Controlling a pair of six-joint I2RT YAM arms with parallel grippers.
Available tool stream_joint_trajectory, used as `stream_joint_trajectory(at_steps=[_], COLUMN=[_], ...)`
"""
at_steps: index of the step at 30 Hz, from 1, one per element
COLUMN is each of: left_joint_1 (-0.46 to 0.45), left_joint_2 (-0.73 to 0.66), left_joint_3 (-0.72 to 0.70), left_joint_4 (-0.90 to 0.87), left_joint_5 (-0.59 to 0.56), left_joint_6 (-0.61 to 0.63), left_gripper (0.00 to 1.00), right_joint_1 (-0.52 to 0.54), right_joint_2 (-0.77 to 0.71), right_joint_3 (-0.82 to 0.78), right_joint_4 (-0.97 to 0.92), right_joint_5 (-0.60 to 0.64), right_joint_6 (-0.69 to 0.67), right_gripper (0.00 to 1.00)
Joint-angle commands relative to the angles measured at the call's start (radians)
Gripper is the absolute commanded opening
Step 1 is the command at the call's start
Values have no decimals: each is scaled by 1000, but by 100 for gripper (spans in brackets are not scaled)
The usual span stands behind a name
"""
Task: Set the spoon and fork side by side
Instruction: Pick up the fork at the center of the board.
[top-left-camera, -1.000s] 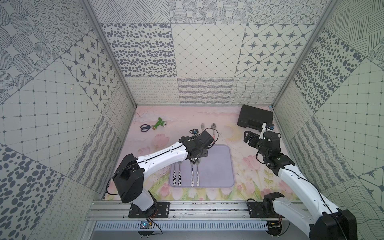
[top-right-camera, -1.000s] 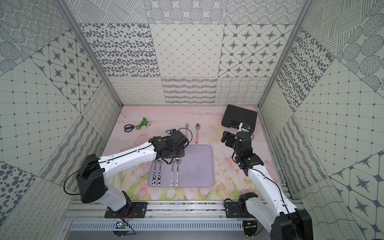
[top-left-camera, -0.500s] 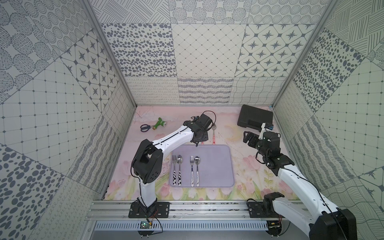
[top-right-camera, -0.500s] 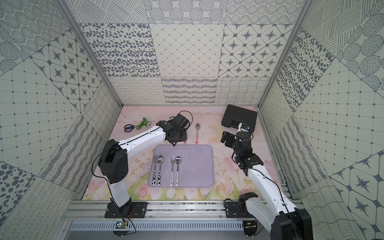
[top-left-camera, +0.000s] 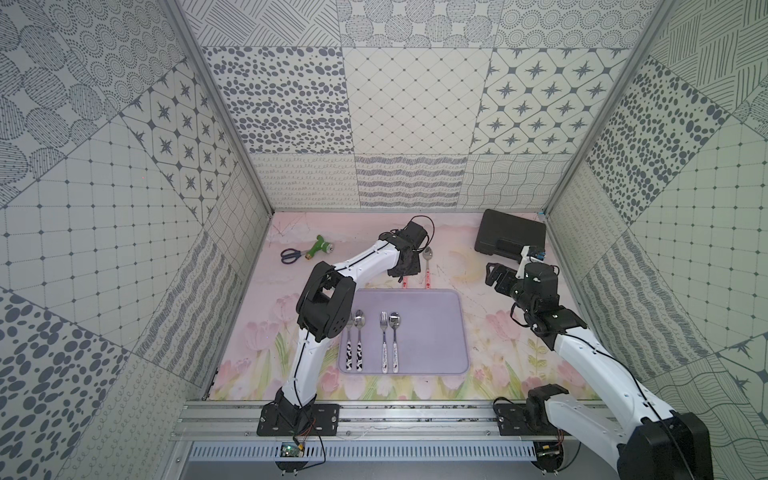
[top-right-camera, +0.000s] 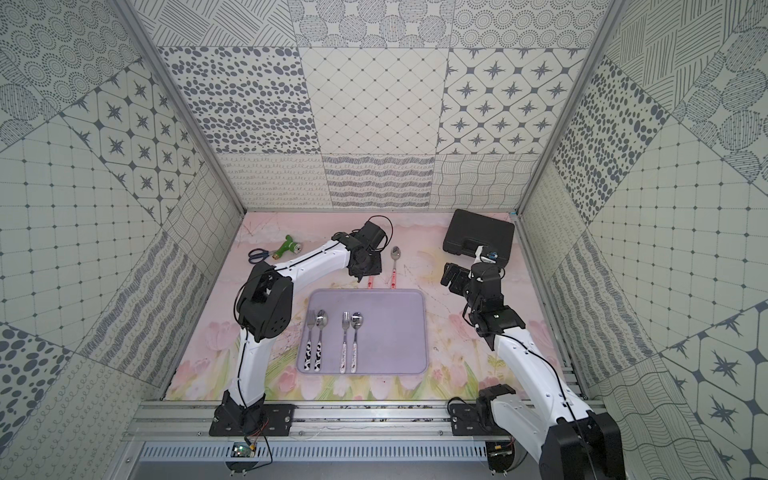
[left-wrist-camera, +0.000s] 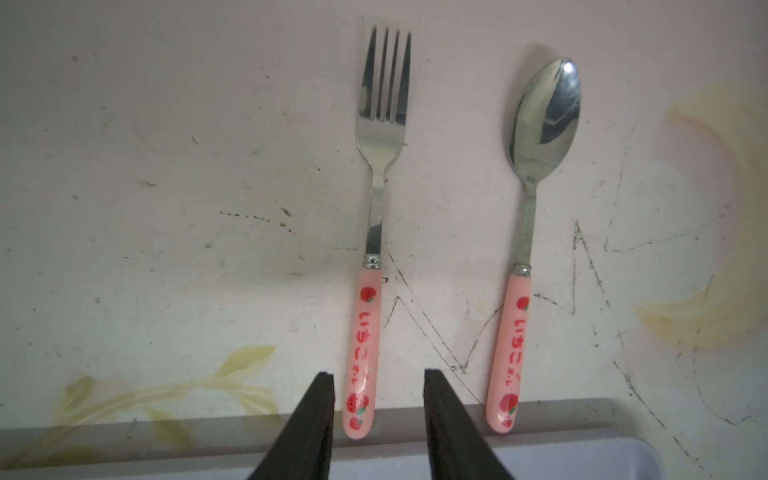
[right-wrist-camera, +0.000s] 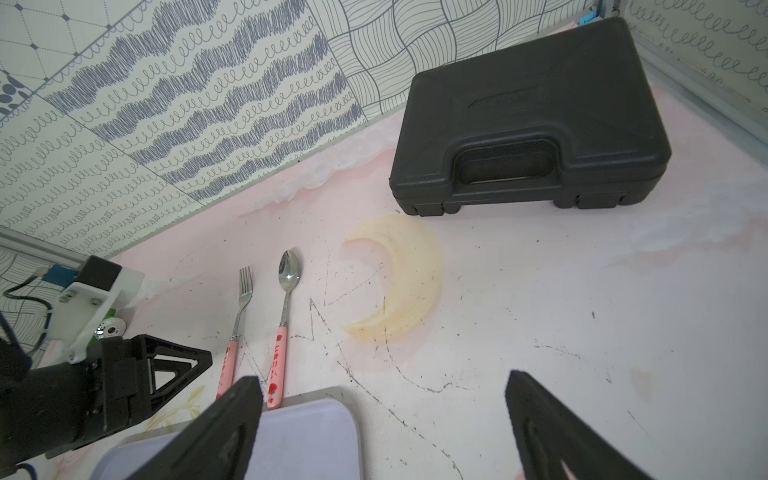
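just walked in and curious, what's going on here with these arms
A two-arm robot is laying out cutlery in fork-and-spoon pairs. A cow-print pair and a dotted pair already lie side by side on the purple tray. The left tool is over the handle end of the pink fork, jaws apart either side of it, not gripping. That fork and the pink spoon lie parallel on the table at the tray's far edge. The right tool hangs open near the black case, holding nothing.

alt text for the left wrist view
A pink-handled fork and spoon lie parallel, apart, on a scuffed table. The open left gripper straddles the fork's handle end, beside the rim of a lavender tray.
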Motion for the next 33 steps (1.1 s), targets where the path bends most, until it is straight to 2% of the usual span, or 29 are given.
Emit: stream_joint_trajectory(at_steps=[1,18,33], left_joint_1=[10,21,24], left_joint_2=[57,181,168], left_joint_3=[58,170,183], left_joint_4=[-42,-104,-132], left_joint_5=[37,28,28], left_joint_6=[30,26,25], left_gripper=[39,33,4], right_joint_1=[6,6,6], right_joint_2=[13,12,8], right_joint_3=[-11,-10,-8], right_joint_4=[47,44,39], right_joint_5=[-8,-6,-3], right_joint_6=[-1,5,5], right_gripper=[97,97,97])
